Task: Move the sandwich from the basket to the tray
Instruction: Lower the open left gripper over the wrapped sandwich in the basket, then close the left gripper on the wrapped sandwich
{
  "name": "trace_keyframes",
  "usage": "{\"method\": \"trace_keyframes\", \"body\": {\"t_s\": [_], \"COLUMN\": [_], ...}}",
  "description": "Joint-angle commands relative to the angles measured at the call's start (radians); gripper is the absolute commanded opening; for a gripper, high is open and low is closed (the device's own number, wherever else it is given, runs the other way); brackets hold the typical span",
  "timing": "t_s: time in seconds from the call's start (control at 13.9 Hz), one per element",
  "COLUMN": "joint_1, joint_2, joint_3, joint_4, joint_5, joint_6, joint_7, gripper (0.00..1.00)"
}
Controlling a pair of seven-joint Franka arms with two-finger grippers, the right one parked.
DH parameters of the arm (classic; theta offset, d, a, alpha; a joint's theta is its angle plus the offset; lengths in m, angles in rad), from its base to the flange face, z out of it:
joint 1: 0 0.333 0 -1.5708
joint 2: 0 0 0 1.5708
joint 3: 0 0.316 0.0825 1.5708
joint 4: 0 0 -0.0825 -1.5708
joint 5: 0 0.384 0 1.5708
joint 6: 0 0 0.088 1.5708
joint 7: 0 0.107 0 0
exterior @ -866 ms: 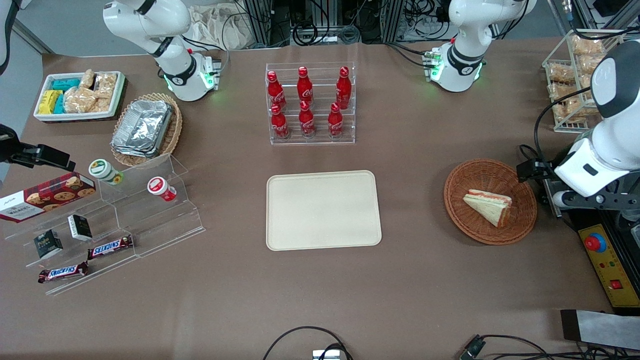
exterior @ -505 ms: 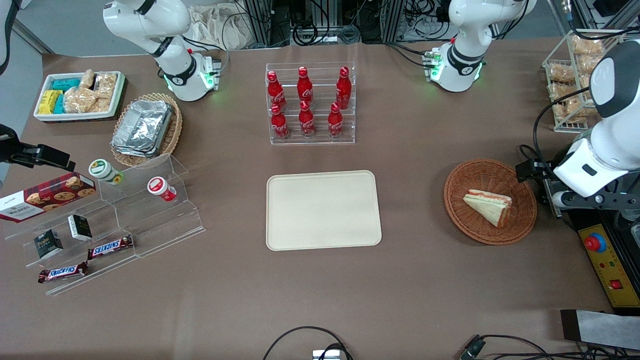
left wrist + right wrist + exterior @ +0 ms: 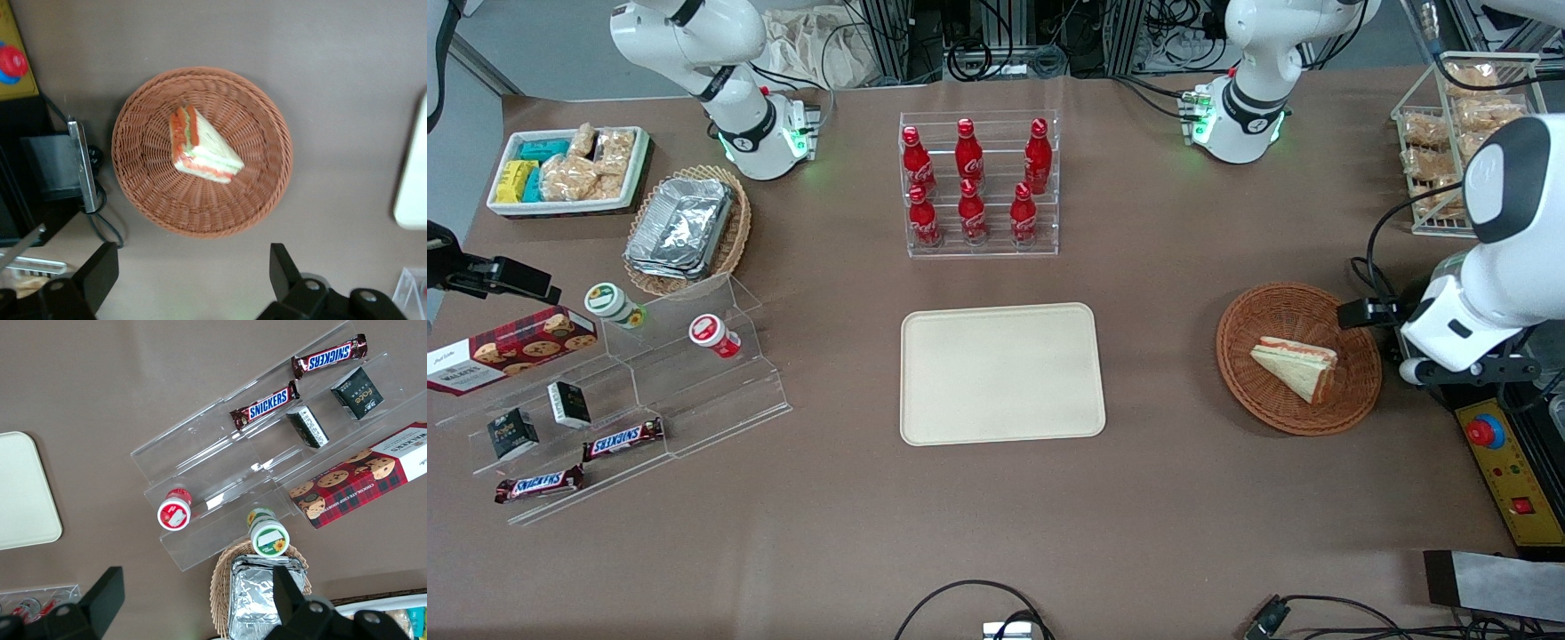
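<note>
The brown table (image 3: 1183, 498) carries everything; at its middle lies the tray (image 3: 1001, 373), flat, cream-beige and bare, with its corner also showing in the left wrist view (image 3: 412, 193); farther from the front camera than the tray stands a clear rack of red bottles (image 3: 978, 187). Toward the working arm's end of the table sits the basket (image 3: 1280, 311), round and reddish-brown, well apart from the tray; the left wrist view looks straight down into it (image 3: 147, 133). Toward the parked arm's end stands a clear stepped display (image 3: 694, 382) bearing snack bars, small boxes and two round tubs; near it, a paler oval basket of foil containers (image 3: 685, 227), and a white bin of snack packets (image 3: 569, 169).

The sandwich (image 3: 1298, 366) lies in the basket, a triangular wedge resting on its side near the middle of the woven floor; its orange-red and pale layers show along the cut edge (image 3: 200, 145); nothing touches it.

The gripper (image 3: 190, 267) hangs above the table just beside the basket's rim, off to the side of the sandwich and not over it; its two black fingers (image 3: 100, 267) stand spread wide apart, released, with nothing between them; in the front view the gripper is partly visible under the arm's white wrist.
</note>
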Motion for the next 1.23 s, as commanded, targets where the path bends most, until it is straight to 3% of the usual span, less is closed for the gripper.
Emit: {"method": "trace_keyframes", "body": {"t_s": [0.0,0.22,0.43,1.15], "joint_1": [0.045,0.072,0.072,0.075], "joint_2": [-0.042,-0.033,-0.016,0.087], "joint_3": [-0.004,-0.004,-0.002,0.042], "joint_4": [-0.171,-0.277,-0.324,-0.384], "joint_5": [-0.029,-0.056,-0.059,-0.061], "joint_6": [0.166,0.334,0.379,0.507], "joint_7": [-0.096,-0.2,-0.318,-0.334], "gripper": [1.0,1.0,1.0,1.0]}}
